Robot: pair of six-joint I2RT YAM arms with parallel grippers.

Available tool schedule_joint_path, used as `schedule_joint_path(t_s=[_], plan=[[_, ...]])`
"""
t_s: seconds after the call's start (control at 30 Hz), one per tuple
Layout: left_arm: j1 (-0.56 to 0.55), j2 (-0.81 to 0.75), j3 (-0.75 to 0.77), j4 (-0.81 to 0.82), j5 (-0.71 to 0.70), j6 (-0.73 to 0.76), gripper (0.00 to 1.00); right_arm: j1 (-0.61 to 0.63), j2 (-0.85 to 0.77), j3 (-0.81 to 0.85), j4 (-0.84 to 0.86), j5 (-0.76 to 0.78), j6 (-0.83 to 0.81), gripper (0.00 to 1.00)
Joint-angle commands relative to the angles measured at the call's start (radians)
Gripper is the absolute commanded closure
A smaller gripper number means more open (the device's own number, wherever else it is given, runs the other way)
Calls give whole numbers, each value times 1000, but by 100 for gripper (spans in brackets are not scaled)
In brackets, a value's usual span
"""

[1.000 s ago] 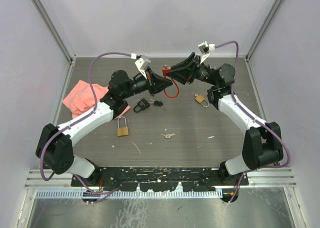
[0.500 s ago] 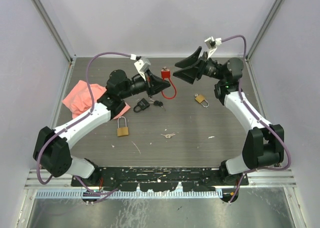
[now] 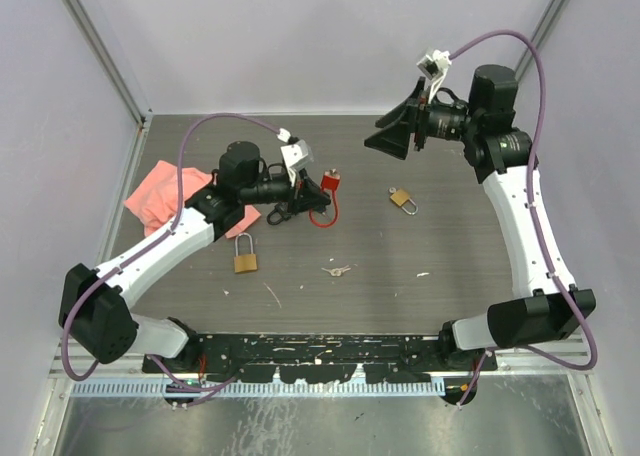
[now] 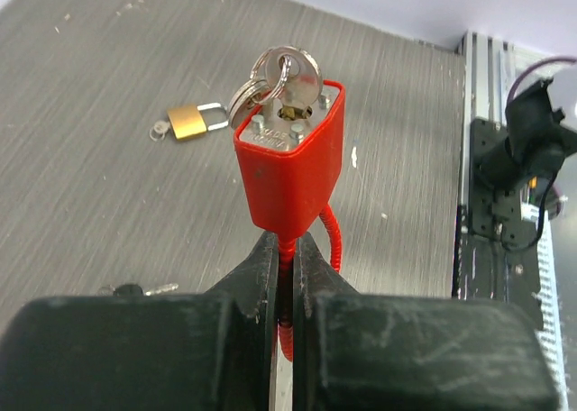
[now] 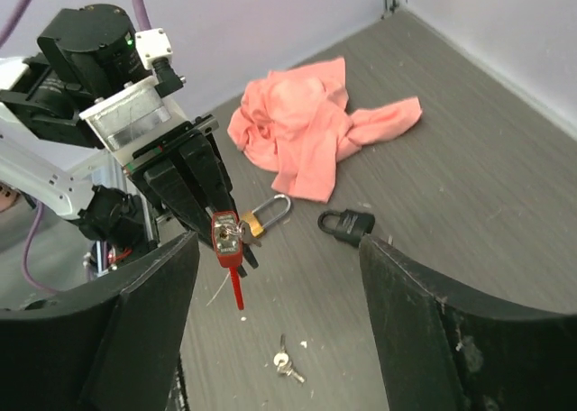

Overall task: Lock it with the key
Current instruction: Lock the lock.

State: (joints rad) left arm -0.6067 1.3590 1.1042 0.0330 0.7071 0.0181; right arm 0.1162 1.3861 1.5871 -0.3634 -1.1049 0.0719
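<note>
- A second ago the right end effector (image 3: 392,136) was on the red lock (image 3: 330,182). It has since let go and pulled up and back toward the right rear corner.
- The left end effector (image 3: 312,188) has brought the red lock down and nearer, away from the back wall.
- The right end effector is released. In the right wrist view its fingers (image 5: 144,312) stand wide apart with nothing between them.
- The left end effector is clenched on the red lock, and its fingers (image 4: 261,267) pinch the red cable just under the body.
- The red lock (image 4: 290,163) is over the middle of the bench (image 3: 400,266), left of centre. Its body is upright above the fingers and its keyhole end faces the left wrist camera.
- A key (image 4: 293,77) sits in the keyhole, with a second one on the same ring beside it.
- From the right wrist, the red cable hangs straight down below the body (image 5: 224,233). Whether it reaches the bench cannot be told.
- A black lock (image 5: 347,222) lies near the cloth (image 3: 165,194), just behind the left end effector.
- A brass lock (image 3: 245,256) lies nearer the arm bases, left of centre.
- A small brass lock (image 3: 402,198) lies to the right of the red lock, well apart from it.
- Loose keys (image 3: 337,271) lie near the bench centre.
</note>
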Motion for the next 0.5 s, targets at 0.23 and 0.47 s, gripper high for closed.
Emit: schedule_joint_path(t_s=[0.23, 0.47], plan=[[-34, 5, 41, -144, -69, 157, 100, 164, 190, 246, -696, 268, -203, 37], [-92, 45, 60, -201, -206, 226, 100, 202, 240, 280, -733, 297, -162, 42]])
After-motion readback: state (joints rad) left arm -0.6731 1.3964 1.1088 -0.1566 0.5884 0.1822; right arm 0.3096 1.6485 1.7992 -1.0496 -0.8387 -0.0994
